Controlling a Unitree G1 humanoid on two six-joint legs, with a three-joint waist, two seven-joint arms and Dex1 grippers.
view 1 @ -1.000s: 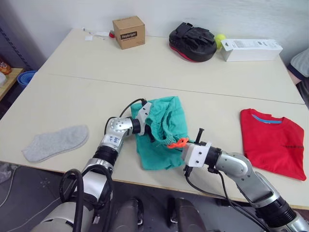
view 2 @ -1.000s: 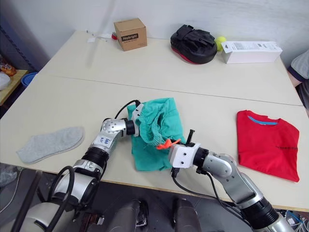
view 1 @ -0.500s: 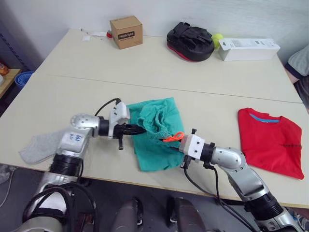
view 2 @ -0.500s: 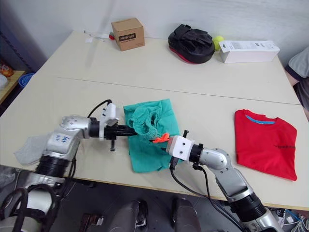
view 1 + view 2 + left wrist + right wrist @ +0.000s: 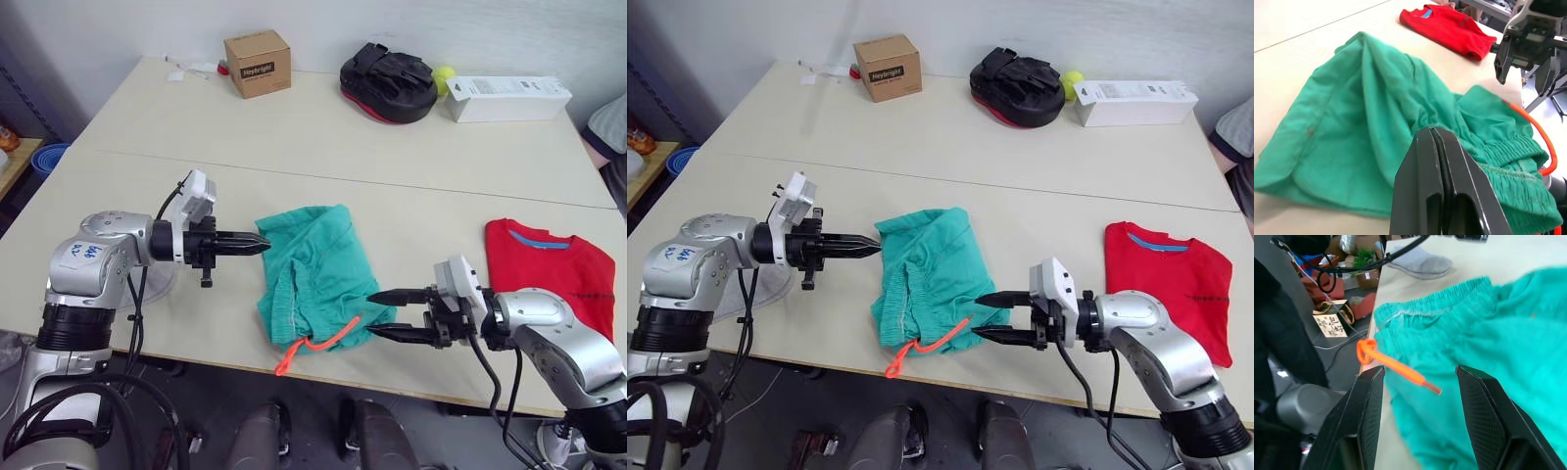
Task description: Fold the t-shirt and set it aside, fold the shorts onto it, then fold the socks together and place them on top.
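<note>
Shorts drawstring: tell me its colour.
Bright orange drawstring, clearest in the right wrist view.

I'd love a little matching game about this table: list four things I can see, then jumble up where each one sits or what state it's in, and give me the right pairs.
Things:
1. shorts
2. t-shirt
3. left tool
4. right tool

States:
A. fingers spread open
B. lying flat on the table's right side
C. fingers closed together
D. crumpled in the middle, orange drawstring hanging over the front edge

Pairs: 1-D, 2-B, 3-C, 4-A
</note>
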